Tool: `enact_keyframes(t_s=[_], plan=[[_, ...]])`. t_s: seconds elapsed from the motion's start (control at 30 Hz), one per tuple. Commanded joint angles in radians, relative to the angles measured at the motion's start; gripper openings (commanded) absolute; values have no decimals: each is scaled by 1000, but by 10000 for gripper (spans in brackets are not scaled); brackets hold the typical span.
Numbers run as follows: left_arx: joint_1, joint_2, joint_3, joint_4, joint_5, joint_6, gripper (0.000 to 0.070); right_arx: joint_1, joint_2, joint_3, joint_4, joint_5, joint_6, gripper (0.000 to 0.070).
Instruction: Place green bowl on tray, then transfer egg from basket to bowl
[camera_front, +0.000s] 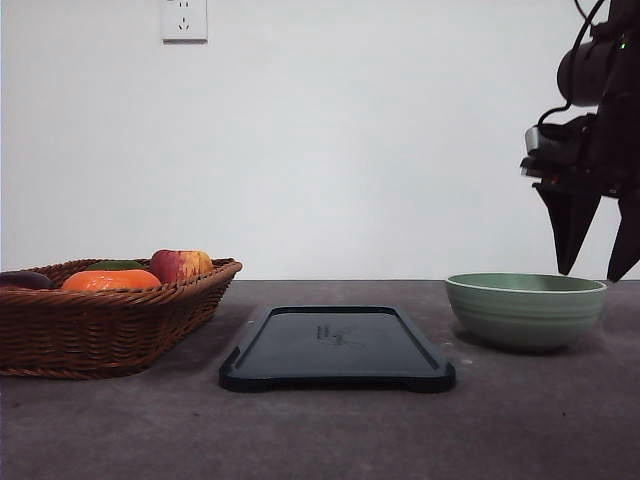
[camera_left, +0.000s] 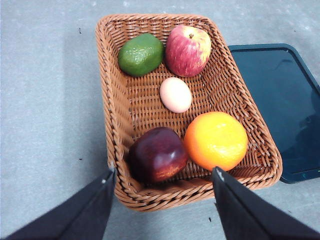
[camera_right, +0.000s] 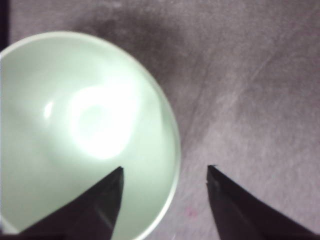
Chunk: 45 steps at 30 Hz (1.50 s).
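Right gripper (camera_front: 592, 272) hangs spread just above the green bowl (camera_front: 525, 309), one finger over the inside and one outside the rim, apparently set for a rim pinch. Bowl sits on the table right of the empty tray (camera_front: 337, 349). Left gripper (camera_left: 162, 182), also spread, hovers over the basket (camera_left: 115, 115), where the egg (camera_left: 175, 94) lies mid-basket among fruit.

right arm (camera_front: 600, 110): black housing, black cable, green indicator light | right end effector (camera_front: 597, 268): two tapered black fingers | left end effector (camera_left: 162, 175): black wedge fingers
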Motion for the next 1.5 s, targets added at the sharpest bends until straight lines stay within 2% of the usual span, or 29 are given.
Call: enact_keyframes(t_s=[0.0, 0.27, 0.37, 0.6, 0.9, 1.1, 1.3, 1.47], plan=[[-1, 4, 20, 8, 3, 6, 387, -1, 30, 23, 11, 13, -11, 245], [-1, 4, 20, 8, 2, 6, 387, -8, 79, 23, 21, 17, -11, 143], [-1, 4, 20, 8, 2, 6, 387, -8, 82, 23, 23, 16, -11, 5], [-1, 4, 20, 7, 3, 6, 387, -8, 82, 57, -14, 17, -11, 0], [-1, 4, 20, 8, 2, 6, 387, 14, 82, 280, -287, 16, -27, 0], [-1, 4, 20, 8, 2, 6, 387, 81, 82, 394, -417, 9, -35, 0], [-1, 4, 20, 8, 3, 6, 387, 205, 82, 409, -395, 10, -34, 0], [-1, 5, 20, 8, 2, 6, 387, 319, 87, 409, -262, 17, -25, 0]])
